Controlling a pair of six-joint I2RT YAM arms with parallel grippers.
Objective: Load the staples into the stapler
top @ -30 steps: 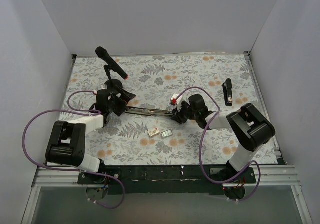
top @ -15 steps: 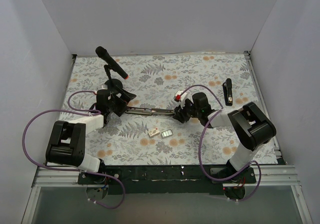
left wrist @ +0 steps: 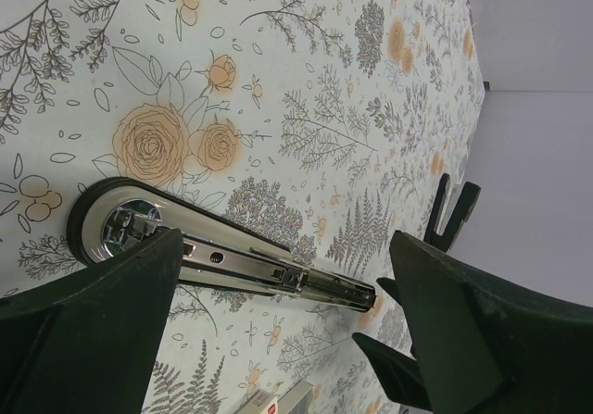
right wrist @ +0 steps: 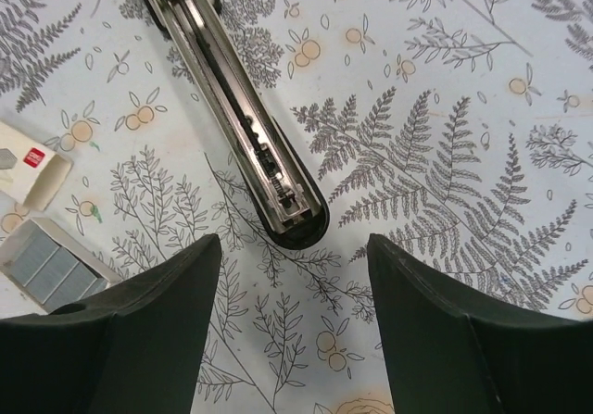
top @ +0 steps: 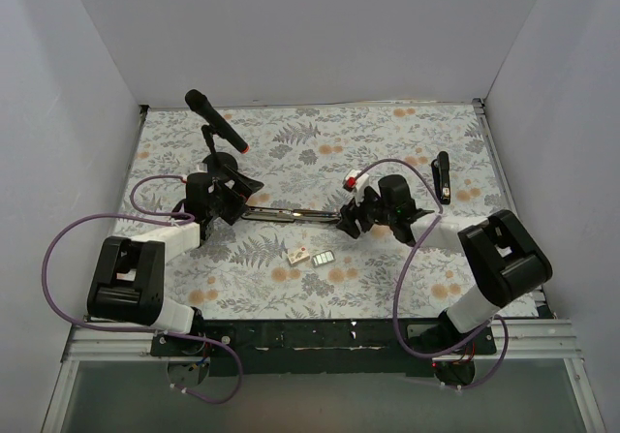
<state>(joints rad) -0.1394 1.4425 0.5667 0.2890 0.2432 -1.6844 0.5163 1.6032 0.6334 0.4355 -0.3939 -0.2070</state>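
The stapler [top: 291, 214] lies opened out flat across the middle of the mat, a long silver rail with a black end. My left gripper [top: 232, 201] is open over its left end. In the left wrist view the chrome rail [left wrist: 250, 264] runs between my fingers [left wrist: 102, 340], and its round end sits by the left one. My right gripper [top: 351, 222] is open just past the right end. In the right wrist view the black tip [right wrist: 292, 215] shows ahead of the gripper [right wrist: 295, 247]. The staple box [top: 298, 255] and staple block [top: 323, 258] lie in front, and they also show in the right wrist view as the box [right wrist: 32, 164] and the block [right wrist: 51, 266].
A black microphone [top: 215, 121] on a stand is behind my left gripper. A small black object [top: 443, 176] lies at the right. White walls enclose the floral mat [top: 387, 142] on three sides.
My right arm has drawn back to the right, so its gripper now sits just off the stapler's right end. The left arm and the stapler have not moved.
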